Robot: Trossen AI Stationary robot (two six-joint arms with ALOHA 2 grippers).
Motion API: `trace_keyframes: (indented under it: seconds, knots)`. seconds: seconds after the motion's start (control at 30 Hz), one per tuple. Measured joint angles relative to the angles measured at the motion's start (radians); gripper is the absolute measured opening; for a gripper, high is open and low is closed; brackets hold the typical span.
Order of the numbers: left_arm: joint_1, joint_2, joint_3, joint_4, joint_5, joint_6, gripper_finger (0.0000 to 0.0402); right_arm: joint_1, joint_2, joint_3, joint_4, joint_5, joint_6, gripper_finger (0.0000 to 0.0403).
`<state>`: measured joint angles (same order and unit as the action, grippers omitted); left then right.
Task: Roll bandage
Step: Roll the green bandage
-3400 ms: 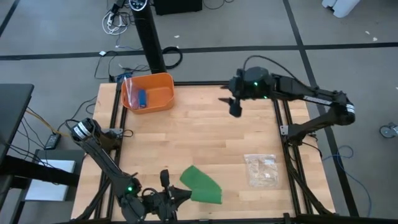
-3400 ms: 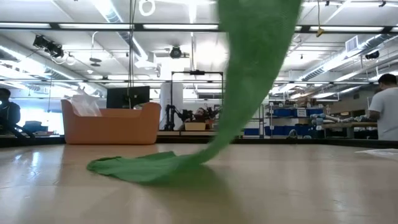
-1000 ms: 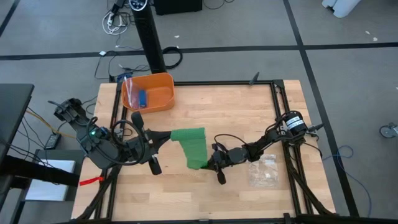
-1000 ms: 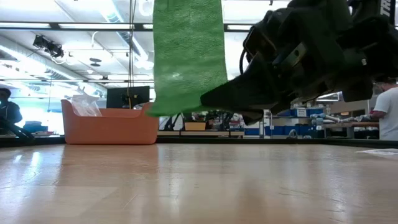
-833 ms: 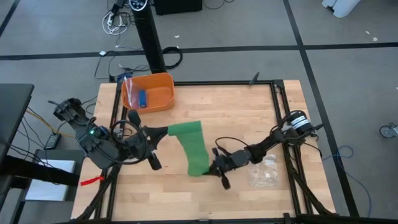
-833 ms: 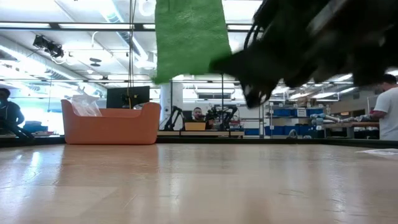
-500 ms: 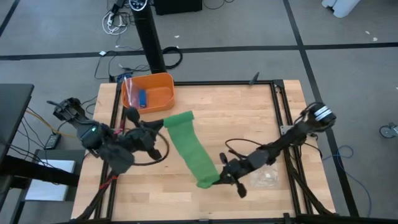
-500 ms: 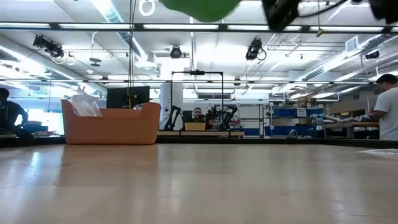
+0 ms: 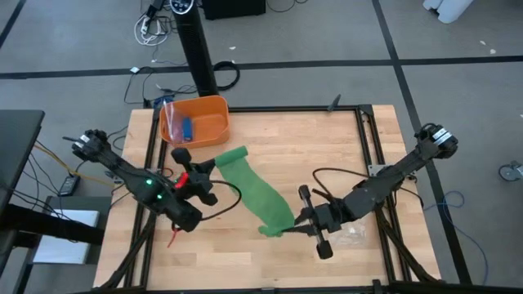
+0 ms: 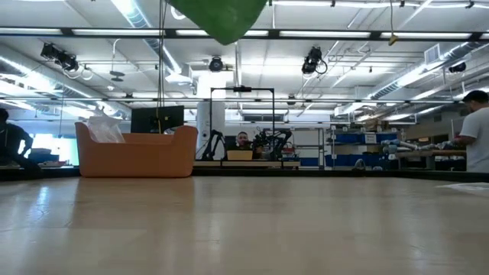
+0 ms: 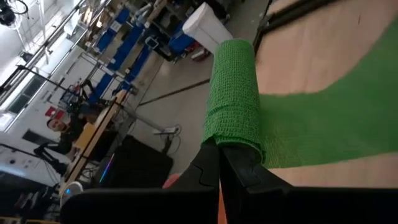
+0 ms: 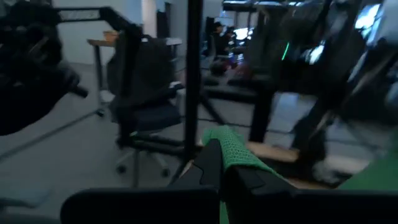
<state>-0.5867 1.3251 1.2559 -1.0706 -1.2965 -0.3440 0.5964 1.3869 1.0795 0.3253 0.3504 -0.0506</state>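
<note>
No writing or brand can be read in any view. From above, the left arm reaches in from the table's left edge, and the left gripper (image 9: 211,166) is clamped on the upper end of the bandage (image 9: 255,192), just below the orange bin (image 9: 214,122), which holds a small blue item (image 9: 186,128). The green strip runs diagonally across the wooden table (image 9: 310,147) down to the right gripper (image 9: 292,226), which pinches its lower end; the right arm stretches high above the table from the table's right edge, and a clear plastic bag (image 9: 351,234) lies just beside it. At table height, only a hanging green fold of the bandage (image 10: 219,17) shows at the top, well above the tabletop (image 10: 244,229); the bin (image 10: 136,154) stands at the left, and a person (image 10: 476,130) stands far off at the right. The left wrist camera shows the left gripper (image 11: 219,163) with fingers pressed together on a neatly rolled-up end of the bandage (image 11: 235,102), the strip spreading away over the wood. The right wrist camera shows the right gripper (image 12: 219,165) closed on the other end of the bandage (image 12: 235,154), with an office chair (image 12: 144,93) in the room behind.
</note>
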Motion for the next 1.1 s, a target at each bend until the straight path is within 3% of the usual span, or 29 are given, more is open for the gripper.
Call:
trace_keyframes:
  seconds: [0.17, 0.4, 0.77, 1.1]
  knots:
    - [-0.001, 0.000, -0.113, 0.108, 0.027, -0.008, 0.0001, -0.004, 0.000, 0.154, -0.107, 0.069, -0.103, 0.0000]
    - [0.000, 0.000, -0.221, 0.269, 0.051, 0.011, 0.0001, -0.016, 0.000, 0.272, -0.119, 0.166, -0.236, 0.0000]
    - [0.031, 0.003, -0.354, 0.756, 0.148, 0.335, 0.0001, -0.089, 0.001, 0.373, -0.091, 0.218, -0.310, 0.0000]
    - [0.114, 0.091, -0.390, 0.983, 0.312, 0.475, 0.0001, -0.193, 0.002, 0.427, -0.074, 0.221, -0.321, 0.0000]
